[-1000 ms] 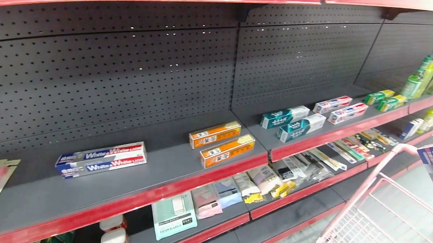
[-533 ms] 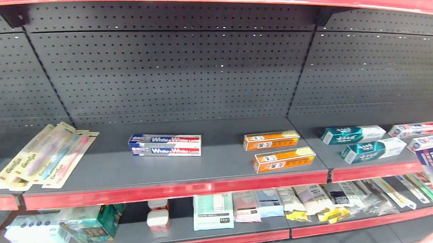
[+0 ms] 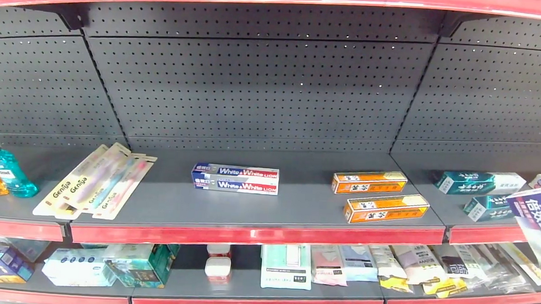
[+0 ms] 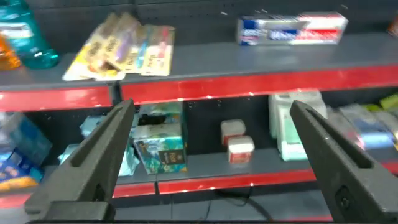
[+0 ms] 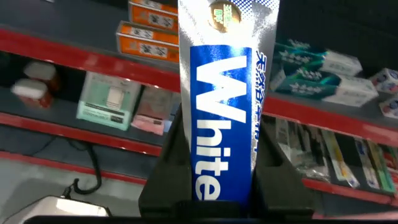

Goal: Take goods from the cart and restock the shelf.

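My right gripper (image 5: 224, 177) is shut on a blue-and-white toothpaste box (image 5: 227, 93), held upright between its dark fingers (image 5: 166, 165). In the head view this box (image 3: 539, 218) shows at the right edge, in front of the shelf. The grey middle shelf (image 3: 248, 235) has a red front lip. On it lie two white-and-blue toothpaste boxes (image 3: 235, 178), two orange boxes (image 3: 369, 182) and teal boxes (image 3: 479, 182). My left gripper (image 4: 211, 107) is open and holds nothing, low in front of the shelf's lower level.
Toothbrush packs (image 3: 98, 183) and mouthwash bottles (image 3: 5, 172) lie at the middle shelf's left. The lower shelf (image 3: 255, 302) holds small boxes, two jars (image 3: 217, 264) and flat packs. Bare shelf room lies either side of the white-and-blue boxes.
The head camera has swung left along the shelf, so the pink cart has left the picture and the toothbrush packs and mouthwash bottles have come in. The held box stays at the right edge.
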You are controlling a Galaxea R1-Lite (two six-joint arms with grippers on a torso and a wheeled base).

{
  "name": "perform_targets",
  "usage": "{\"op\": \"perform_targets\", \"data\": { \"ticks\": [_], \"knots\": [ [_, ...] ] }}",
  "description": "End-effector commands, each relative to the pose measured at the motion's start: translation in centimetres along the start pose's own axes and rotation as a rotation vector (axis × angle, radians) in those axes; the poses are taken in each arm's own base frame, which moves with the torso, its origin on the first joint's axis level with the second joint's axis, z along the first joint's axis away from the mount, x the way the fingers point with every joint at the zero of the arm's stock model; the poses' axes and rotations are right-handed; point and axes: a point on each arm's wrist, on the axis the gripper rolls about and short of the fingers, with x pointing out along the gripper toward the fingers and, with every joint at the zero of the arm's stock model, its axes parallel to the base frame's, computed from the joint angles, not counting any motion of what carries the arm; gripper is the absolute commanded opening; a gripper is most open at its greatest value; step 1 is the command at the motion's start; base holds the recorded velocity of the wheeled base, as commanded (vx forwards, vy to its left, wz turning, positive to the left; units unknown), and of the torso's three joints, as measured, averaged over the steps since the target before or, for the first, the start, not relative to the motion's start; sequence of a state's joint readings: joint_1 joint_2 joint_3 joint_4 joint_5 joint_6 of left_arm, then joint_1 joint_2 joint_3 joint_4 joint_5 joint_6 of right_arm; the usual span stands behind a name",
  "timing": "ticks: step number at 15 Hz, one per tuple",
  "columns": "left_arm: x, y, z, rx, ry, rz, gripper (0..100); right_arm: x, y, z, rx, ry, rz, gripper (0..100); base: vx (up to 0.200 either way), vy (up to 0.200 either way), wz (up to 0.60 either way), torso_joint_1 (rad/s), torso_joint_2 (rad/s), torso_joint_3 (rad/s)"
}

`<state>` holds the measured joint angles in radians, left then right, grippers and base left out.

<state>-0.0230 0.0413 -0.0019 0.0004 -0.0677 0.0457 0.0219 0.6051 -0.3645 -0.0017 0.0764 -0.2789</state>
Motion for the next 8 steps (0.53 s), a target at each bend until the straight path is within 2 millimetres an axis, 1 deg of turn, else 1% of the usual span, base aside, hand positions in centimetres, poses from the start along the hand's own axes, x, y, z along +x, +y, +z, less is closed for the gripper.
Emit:
{"op": "perform_targets", "data": {
  "ticks": [1, 2, 3, 4, 5, 6, 7, 8],
  "knots": [
    [0.1, 0.1, 4.1, -0.009, -0.010, -0.070, 100, -1.0, 0.3, 0.0, 0.000, -0.075, 0.060, 0, 0.000, 0.000, 0.00, 0.000, 0.00, 0.000],
    [1.2, 0.3, 7.5, -0.063, 0.021, -0.072, 100, -1.3, 0.4, -0.2, -0.007, -0.090, 0.083, 0, 0.000, 0.000, 0.00, 0.000, 0.00, 0.000],
    [4.2, 0.8, 12.3, -0.220, 0.077, -0.017, 100, -1.3, 0.4, -0.3, -0.009, -0.091, 0.074, 0, 0.000, 0.000, 0.00, 0.000, 0.00, 0.000],
    [5.7, 1.0, 13.3, -0.225, 0.109, 0.009, 100, -1.4, 0.4, -0.1, -0.012, -0.096, 0.071, 0, 0.000, 0.000, 0.00, 0.000, 0.00, 0.000],
    [10.2, 1.3, 14.7, -0.229, 0.225, 0.043, 100, -1.5, 0.1, 0.7, -0.016, -0.109, 0.043, 0, 0.000, 0.000, 0.00, 0.000, 0.00, 0.000],
    [12.6, 1.5, 14.7, -0.231, 0.273, 0.047, 100, -1.6, 0.0, 1.0, -0.017, -0.118, 0.026, 0, 0.000, 0.000, 0.00, 0.000, 0.00, 0.000],
    [17.2, 1.7, 13.3, -0.236, 0.366, 0.058, 100, -1.6, -0.2, 1.3, -0.020, -0.119, 0.010, 0, 0.000, 0.000, 0.00, 0.000, 0.00, 0.000],
    [19.6, 1.7, 12.4, -0.234, 0.378, 0.067, 100, -1.5, -0.3, 1.6, -0.022, -0.117, 0.002, 0, 0.000, 0.000, 0.00, 0.000, 0.00, 0.000]
  ]
}}
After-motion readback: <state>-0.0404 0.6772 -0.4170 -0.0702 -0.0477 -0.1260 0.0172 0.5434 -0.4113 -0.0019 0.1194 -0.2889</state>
